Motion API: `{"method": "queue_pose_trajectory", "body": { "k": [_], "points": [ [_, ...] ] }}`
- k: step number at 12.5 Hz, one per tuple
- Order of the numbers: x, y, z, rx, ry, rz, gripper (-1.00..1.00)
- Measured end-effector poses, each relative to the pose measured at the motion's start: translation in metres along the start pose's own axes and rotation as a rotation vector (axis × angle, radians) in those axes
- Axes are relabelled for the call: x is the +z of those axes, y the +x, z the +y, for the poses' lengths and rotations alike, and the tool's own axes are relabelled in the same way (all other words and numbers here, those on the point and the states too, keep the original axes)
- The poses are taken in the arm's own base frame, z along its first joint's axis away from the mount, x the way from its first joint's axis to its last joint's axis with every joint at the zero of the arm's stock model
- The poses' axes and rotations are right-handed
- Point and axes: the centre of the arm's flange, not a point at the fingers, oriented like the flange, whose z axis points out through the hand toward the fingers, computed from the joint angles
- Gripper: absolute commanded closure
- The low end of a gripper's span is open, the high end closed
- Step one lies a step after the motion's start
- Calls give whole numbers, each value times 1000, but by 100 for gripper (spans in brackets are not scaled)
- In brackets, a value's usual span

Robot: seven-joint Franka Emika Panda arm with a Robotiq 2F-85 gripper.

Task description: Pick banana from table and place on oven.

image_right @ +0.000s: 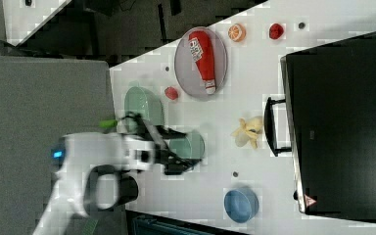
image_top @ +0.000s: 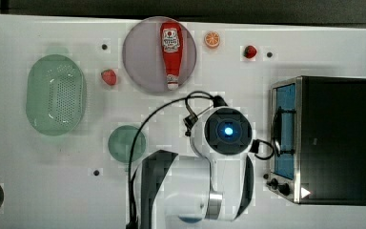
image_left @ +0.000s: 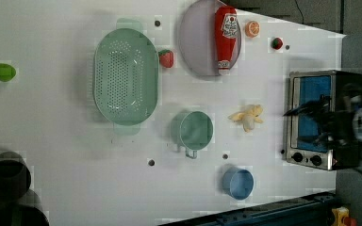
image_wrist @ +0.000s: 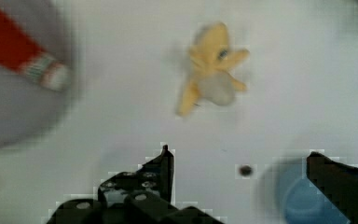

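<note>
Pale yellow banana (image_wrist: 212, 70) lies on white table (image_left: 66, 160), peel flaps splayed — just beside oven (image_left: 318, 117) door, between oven and green cup (image_left: 195, 130) in left view. Gripper (image_wrist: 240, 161) hovers above table, jaws spread wide, nothing held. Wrist view: banana sits ahead of jaws, well apart, long axis running slantwise to jaw gap. Blue bowl (image_wrist: 307, 198) under one finger.

A small pale yellow, partly peeled toy banana (image_left: 247, 116) lay flat on the white table (image_left: 66, 155), just off the glass-door front of the boxy black oven (image_left: 327, 117) with its silver frame, metal handle and black knobs, the door closed and the top bare.
</note>
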Motion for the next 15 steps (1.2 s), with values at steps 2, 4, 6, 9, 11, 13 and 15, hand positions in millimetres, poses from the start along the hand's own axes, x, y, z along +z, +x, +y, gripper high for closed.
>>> {"method": "queue_pose_trajectory", "body": {
  "k": [2,4,6,9,11,13,15],
  "points": [
    [58,3,-2,-4,-62,-27,-100],
    [90,10,-13,-14,-57,-6,-100],
    [109,14,-19,-12,-38,12,-100],
    [126,25,-20,0,16,60,-100],
    [147,31,-25,-14,45,101,-100],
    [172,29,-21,-13,23,85,-92],
    [189,22,-16,1,16,61,-42]
  ]
}}
